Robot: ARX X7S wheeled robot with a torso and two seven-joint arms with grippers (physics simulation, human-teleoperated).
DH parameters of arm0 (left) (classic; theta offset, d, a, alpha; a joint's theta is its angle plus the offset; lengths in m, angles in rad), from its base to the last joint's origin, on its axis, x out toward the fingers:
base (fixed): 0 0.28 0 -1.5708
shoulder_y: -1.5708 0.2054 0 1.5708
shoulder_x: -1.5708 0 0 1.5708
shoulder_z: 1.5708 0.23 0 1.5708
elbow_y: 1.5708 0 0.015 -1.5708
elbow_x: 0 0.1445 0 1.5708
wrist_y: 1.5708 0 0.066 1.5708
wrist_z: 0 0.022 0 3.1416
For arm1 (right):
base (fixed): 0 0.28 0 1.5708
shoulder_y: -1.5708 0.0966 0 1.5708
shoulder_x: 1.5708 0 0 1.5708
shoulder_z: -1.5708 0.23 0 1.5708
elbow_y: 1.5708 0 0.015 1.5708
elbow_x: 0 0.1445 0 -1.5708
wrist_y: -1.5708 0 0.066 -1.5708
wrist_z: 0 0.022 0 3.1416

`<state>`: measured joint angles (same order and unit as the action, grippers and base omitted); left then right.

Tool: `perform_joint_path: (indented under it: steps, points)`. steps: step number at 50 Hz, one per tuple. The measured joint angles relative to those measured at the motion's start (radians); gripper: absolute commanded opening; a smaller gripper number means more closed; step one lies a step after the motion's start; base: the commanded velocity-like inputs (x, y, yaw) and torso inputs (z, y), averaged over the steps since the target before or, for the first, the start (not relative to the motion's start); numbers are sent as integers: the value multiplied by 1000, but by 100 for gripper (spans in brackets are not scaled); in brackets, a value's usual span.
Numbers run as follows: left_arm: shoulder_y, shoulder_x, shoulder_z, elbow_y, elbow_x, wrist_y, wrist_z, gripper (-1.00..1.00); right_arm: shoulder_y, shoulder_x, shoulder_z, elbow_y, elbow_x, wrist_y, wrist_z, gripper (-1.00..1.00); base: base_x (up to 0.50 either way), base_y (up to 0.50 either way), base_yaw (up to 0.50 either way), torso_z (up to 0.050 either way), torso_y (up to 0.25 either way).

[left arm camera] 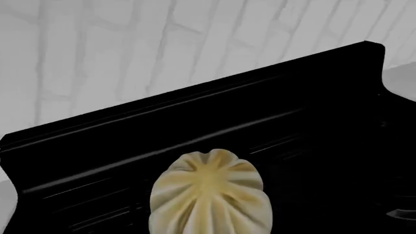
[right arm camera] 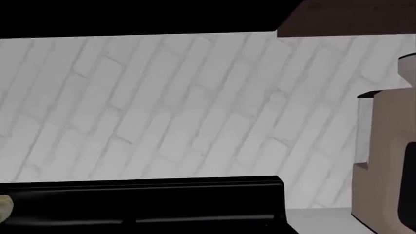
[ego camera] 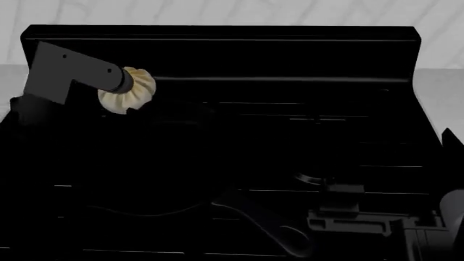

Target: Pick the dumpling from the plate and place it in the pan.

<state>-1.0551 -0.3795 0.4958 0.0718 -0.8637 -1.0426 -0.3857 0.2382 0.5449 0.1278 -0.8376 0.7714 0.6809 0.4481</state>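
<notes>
The pale pleated dumpling (ego camera: 136, 93) sits at the tip of my left arm, held in the air over the back left of the black stove. My left gripper (ego camera: 119, 84) is shut on it, but its fingers are hidden. The dumpling fills the lower part of the left wrist view (left arm camera: 209, 195), and its edge shows in the right wrist view (right arm camera: 4, 207). The black pan is hard to tell from the dark stove. Only its long handle (ego camera: 257, 215) and a faint rim arc (ego camera: 145, 213) show, at the front, below the dumpling. The plate is out of view. My right gripper (ego camera: 340, 201) is a dark shape at the front right.
The stove's raised black back panel (ego camera: 217, 49) runs across the rear, also in the left wrist view (left arm camera: 195, 112). A white brick wall (right arm camera: 162, 107) stands behind it. A brown cabinet or appliance (right arm camera: 383, 156) stands beside the stove on the right. Black grates (ego camera: 348, 147) cover the stove top.
</notes>
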Motion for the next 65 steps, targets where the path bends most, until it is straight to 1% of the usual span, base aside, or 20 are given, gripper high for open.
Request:
perform_joint_path:
  steps: [5, 15, 22, 28, 29, 40, 46, 51, 57, 60, 65]
  points:
    - [19, 25, 61, -76, 50, 53, 52, -100, -11, -2, -2, 1, -4, -7, 0, 100, 0, 0, 0, 0, 0]
    - [44, 72, 144, -225, 126, 151, 138, -100, -35, -2, 6, -14, 7, -7, 10, 100, 0, 0, 0, 0, 1]
    - [56, 100, 184, -319, 166, 208, 183, -100, -51, -2, 10, -21, 12, -9, 16, 100, 0, 0, 0, 0, 0]
    - [62, 114, 204, -363, 186, 234, 202, -100, -55, -3, 8, -21, 14, -11, 18, 100, 0, 0, 0, 0, 0]
    - [62, 116, 205, -368, 189, 237, 205, 100, -55, -3, 8, -20, 14, -12, 18, 100, 0, 0, 0, 0, 0]
    - [60, 109, 201, -346, 172, 234, 202, 100, -63, -4, 5, -16, 16, -19, 17, 100, 0, 0, 0, 0, 0]
    - [31, 85, 155, -252, 115, 194, 172, 100, -65, -4, 4, -16, 17, -21, 19, 100, 0, 0, 0, 0, 2]
    - [-27, 46, 67, -91, 9, 110, 100, 100, -64, -4, 1, -16, 17, -23, 21, 100, 0, 0, 0, 0, 0]
    - [-97, -16, -81, 108, -149, 3, -38, 100, -55, -5, -7, -12, 16, -23, 22, 100, 0, 0, 0, 0, 0]
    - [-84, -57, -160, 196, -216, -31, -111, 100, -39, -5, -16, -6, 15, -19, 23, 100, 0, 0, 0, 0, 0]
    - [6, -119, -271, 326, -263, -36, -200, 100, -14, -10, -40, 20, 3, -23, 11, 100, 0, 0, 0, 0, 0]
